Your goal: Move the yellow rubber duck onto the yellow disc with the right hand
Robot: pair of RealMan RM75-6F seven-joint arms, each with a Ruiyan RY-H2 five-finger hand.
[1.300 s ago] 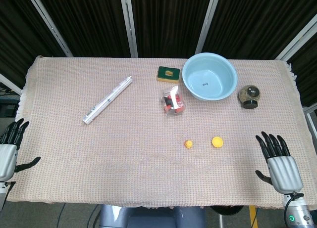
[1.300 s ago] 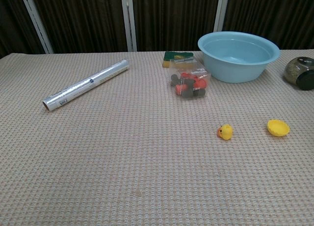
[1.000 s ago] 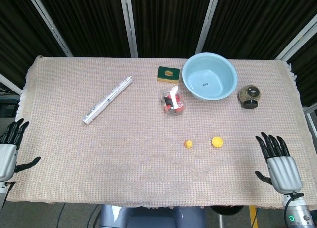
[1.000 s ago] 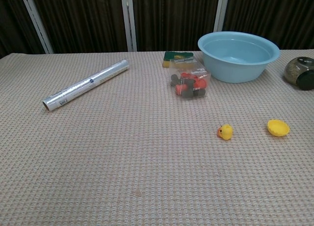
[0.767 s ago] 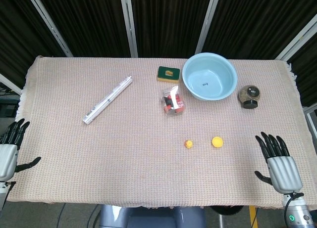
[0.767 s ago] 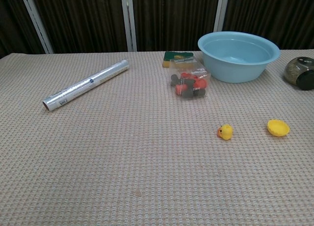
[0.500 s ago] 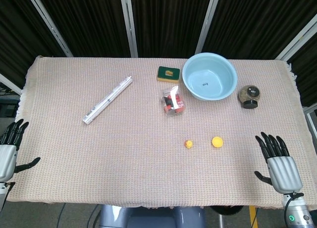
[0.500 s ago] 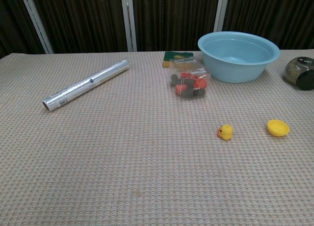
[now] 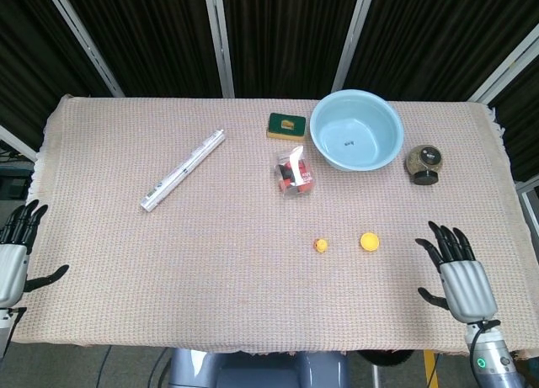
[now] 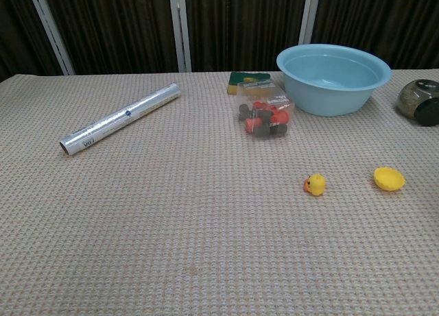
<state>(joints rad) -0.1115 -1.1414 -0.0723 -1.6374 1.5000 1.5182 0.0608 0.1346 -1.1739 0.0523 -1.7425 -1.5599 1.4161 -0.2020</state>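
Table [image 9: 126, 262]: it is being covered by a woven cloth, and every object is being carried on it ahead of both hands.
Right hand [image 9: 459, 274]: it is being held over the near right edge, palm down, fingers spread apart and nothing gripped; it is not being shown in the chest view.
Left hand [image 9: 15, 253]: it is being kept at the far left edge, fingers apart, nothing held, well apart from the task's things.
Yellow disc [image 9: 369, 241]: it is being seen lying flat, ahead and to the left of the right hand, near it.
Yellow rubber duck [image 9: 321, 246]: it is being seen standing just beyond the disc, further left of the right hand, apart from the disc and untouched.
Handling: the duck is being judged light, soft and squashy, likely to skid or tip on the cloth; a gentle pinch across the sides of its body is being advised.
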